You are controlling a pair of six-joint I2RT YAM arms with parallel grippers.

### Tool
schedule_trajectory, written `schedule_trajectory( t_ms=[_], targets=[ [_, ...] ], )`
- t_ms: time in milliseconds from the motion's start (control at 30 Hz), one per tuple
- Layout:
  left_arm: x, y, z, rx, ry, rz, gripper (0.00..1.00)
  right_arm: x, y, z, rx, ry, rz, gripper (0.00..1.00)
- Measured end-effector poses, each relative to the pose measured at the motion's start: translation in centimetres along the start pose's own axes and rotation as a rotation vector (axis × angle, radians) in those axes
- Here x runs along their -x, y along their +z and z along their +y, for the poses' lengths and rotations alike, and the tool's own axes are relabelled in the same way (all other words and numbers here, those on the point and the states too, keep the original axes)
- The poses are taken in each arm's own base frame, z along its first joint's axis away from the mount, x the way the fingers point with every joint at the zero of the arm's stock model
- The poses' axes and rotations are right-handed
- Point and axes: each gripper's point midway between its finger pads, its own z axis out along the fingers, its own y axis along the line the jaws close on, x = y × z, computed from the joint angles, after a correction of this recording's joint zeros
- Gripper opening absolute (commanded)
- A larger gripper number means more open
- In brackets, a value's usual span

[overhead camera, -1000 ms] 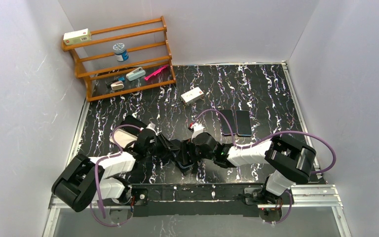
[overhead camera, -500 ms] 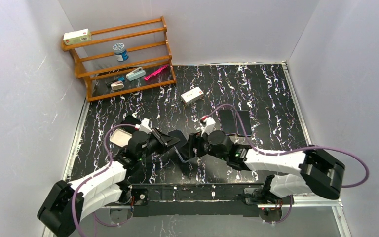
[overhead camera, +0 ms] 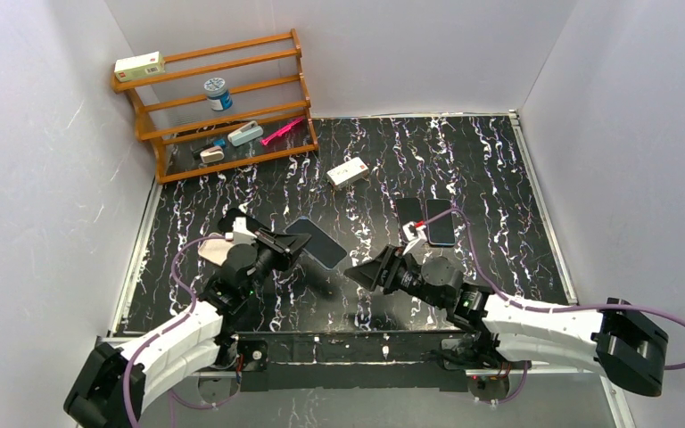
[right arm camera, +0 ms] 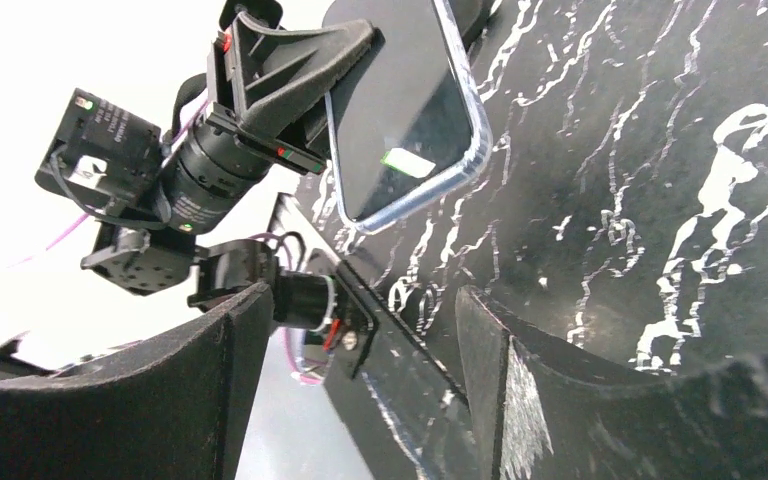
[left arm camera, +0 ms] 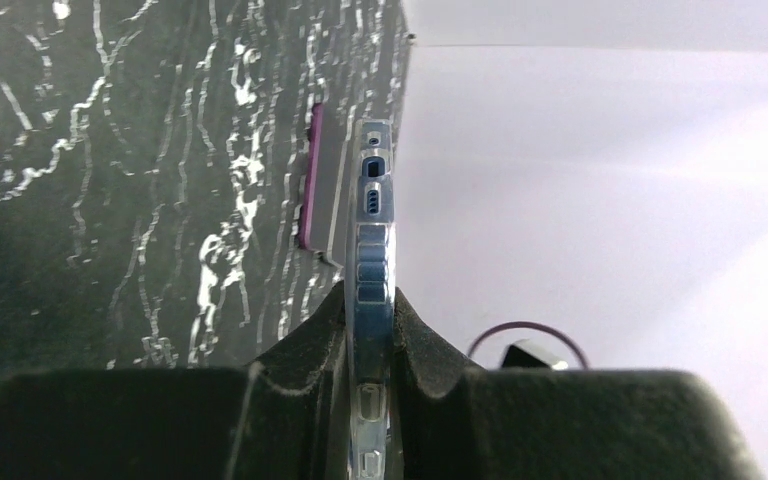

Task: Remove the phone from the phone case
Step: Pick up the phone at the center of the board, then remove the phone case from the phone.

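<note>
The phone in its clear case [overhead camera: 315, 242] is held above the table, tilted, by my left gripper [overhead camera: 291, 247], which is shut on its lower end. In the left wrist view the cased phone [left arm camera: 372, 240] stands edge-on between the jaws of the left gripper [left arm camera: 370, 320]. The right wrist view shows its dark screen and clear rim [right arm camera: 405, 100], with the left gripper [right arm camera: 295, 60] clamped on it. My right gripper [overhead camera: 361, 270] is open and empty, a little to the right of the phone; its fingers [right arm camera: 230, 390] stand wide apart and it does not touch the phone.
Two flat dark phones or cases [overhead camera: 410, 220] [overhead camera: 440, 222] lie side by side right of centre. A white box [overhead camera: 348, 171] lies further back. A wooden rack [overhead camera: 223, 98] with small items stands at the back left. Walls close in on three sides.
The two grippers were together low at the table's front. The left has lifted the cased phone up and back to the left; the right has let go and drawn away to the right.
</note>
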Motion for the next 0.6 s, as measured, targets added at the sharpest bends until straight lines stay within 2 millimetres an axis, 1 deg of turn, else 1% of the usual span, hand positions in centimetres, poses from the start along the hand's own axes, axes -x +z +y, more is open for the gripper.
schedule_trajectory(
  t_ms=[67, 233, 367, 600],
  targets=[
    [0.3, -0.2, -1.0, -0.037, -0.025, -0.015, 0.0, -0.3, 0.0, 0.3, 0.024, 0.041, 0.003, 0.71],
    [0.7, -0.6, -2.8, -0.106, -0.066, -0.029, 0.0, -0.6, 0.9, 1.6, 0.09, 0.099, 0.015, 0.64],
    [0.8, -0.8, -3.5, -0.129, -0.089, -0.03, 0.0, -1.0, 1.8, 2.1, 0.11, 0.118, 0.037, 0.6],
    [0.7, -1.2, -4.8, -0.174, -0.11, -0.027, 0.0, 0.0, 3.3, 4.9, 0.193, 0.129, 0.022, 0.54]
  ],
)
